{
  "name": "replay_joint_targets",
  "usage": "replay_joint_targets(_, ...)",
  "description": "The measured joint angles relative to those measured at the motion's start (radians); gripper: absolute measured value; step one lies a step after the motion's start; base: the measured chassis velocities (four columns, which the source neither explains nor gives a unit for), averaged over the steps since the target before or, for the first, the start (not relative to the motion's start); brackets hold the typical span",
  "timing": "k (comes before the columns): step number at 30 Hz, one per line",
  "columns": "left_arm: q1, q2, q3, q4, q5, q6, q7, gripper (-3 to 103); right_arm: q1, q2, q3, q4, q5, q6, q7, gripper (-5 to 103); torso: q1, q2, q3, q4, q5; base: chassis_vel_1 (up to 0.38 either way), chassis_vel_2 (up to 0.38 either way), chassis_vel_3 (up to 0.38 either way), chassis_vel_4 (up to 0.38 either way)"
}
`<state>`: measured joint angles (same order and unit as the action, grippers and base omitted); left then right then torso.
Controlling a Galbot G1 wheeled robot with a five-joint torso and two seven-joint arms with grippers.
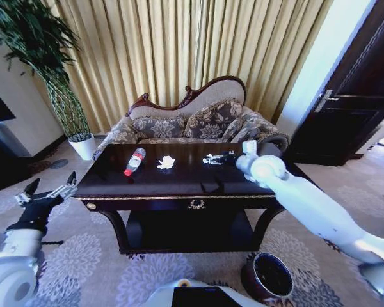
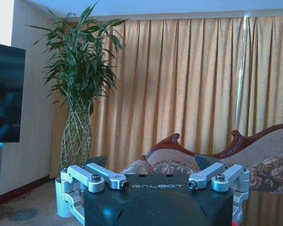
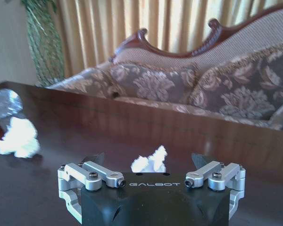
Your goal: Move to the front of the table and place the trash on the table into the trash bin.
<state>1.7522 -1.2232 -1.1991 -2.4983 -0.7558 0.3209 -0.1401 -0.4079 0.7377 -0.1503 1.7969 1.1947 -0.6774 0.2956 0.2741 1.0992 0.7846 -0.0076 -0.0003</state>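
Crumpled white paper wad (image 3: 150, 162) btwn spread right hand (image 3: 150, 165) fingers, glossy table (image 3: 132, 127).

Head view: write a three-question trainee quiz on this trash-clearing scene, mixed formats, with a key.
1. True or false: the bottle lies on the table.
2. Which gripper reaches over the tabletop toward a paper wad? A) left gripper B) right gripper
3. Fill in: the trash bin stands on the ____, near the table's right leg.

Key: 1 true; 2 B; 3 carpet.
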Motion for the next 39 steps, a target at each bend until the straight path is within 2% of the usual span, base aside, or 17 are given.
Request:
replay_joint_targets(17, -0.011, 0.001, 0.014, 0.035, 0.008, 0.002, -0.007, 100, 0.054, 0.111, -0.064, -0.142, -0.005, -0.004, 0.026, 100, 0.0, 0.0, 0.0, 0.0004, 0.0, 0.0, 0.0, 0.0, 0.0)
replay_joint_targets(23, -0.01, 0.003, 0.009, 0.036, 0.009, 0.002, -0.007, 100, 0.054, 0.114, -0.067, -0.145, -0.009, -0.001, 0.03, 100, 0.0, 0.0, 0.0, 0.0001, 0.0001, 0.0, 0.0, 0.0, 0.0)
replay_joint_targets(25, -0.011, 0.004, 0.008, 0.036, 0.009, 0.002, -0.007, 100, 0.055, 0.115, -0.068, -0.145, -0.01, 0.001, 0.031, 103, 0.0, 0.0, 0.0, 0.0, 0.0001, 0.0, 0.0, 0.0, 0.0)
replay_joint_targets(27, -0.011, 0.004, 0.005, 0.036, 0.009, 0.002, -0.007, 100, 0.057, 0.118, -0.07, -0.148, -0.013, 0.007, 0.031, 100, 0.0, 0.0, 0.0, 0.0001, 0.0001, 0.0, 0.0, 0.0, 0.0)
replay_joint_targets(29, -0.008, 0.001, -0.001, 0.032, 0.009, 0.002, -0.007, 100, 0.059, 0.123, -0.072, -0.156, -0.025, 0.014, 0.031, 90, 0.0, 0.0, 0.0, 0.0003, 0.0, 0.0, 0.0, 0.0, 0.0)
replay_joint_targets(30, -0.008, 0.001, -0.001, 0.032, 0.009, 0.002, -0.007, 100, 0.059, 0.123, -0.072, -0.156, -0.025, 0.014, 0.031, 90, 0.0, 0.0, 0.0, 0.0003, 0.0, 0.0, 0.0, 0.0, 0.0)
replay_joint_targets(33, -0.002, 0.0, -0.015, 0.024, 0.006, 0.002, -0.003, 100, 0.06, 0.124, -0.073, -0.16, -0.032, 0.016, 0.031, 74, 0.0, 0.0, 0.0, 0.0002, 0.0001, 0.0, 0.0, 0.0, 0.0)
replay_joint_targets(34, -0.002, 0.0, -0.015, 0.024, 0.006, 0.002, -0.003, 100, 0.06, 0.124, -0.073, -0.16, -0.032, 0.016, 0.031, 74, 0.0, 0.0, 0.0, 0.0002, 0.0001, 0.0, 0.0, 0.0, 0.0)
replay_joint_targets(37, -0.001, 0.001, -0.021, 0.018, 0.004, 0.002, -0.003, 100, 0.06, 0.124, -0.074, -0.159, -0.034, 0.017, 0.03, 57, 0.0, 0.0, 0.0, 0.0003, 0.0001, 0.0, 0.0, 0.0, 0.0)
replay_joint_targets(39, 0.0, 0.001, -0.022, 0.017, 0.004, 0.002, -0.003, 100, 0.06, 0.123, -0.074, -0.159, -0.034, 0.018, 0.03, 57, 0.0, 0.0, 0.0, 0.0003, 0.0002, 0.0, 0.0, 0.0, 0.0)
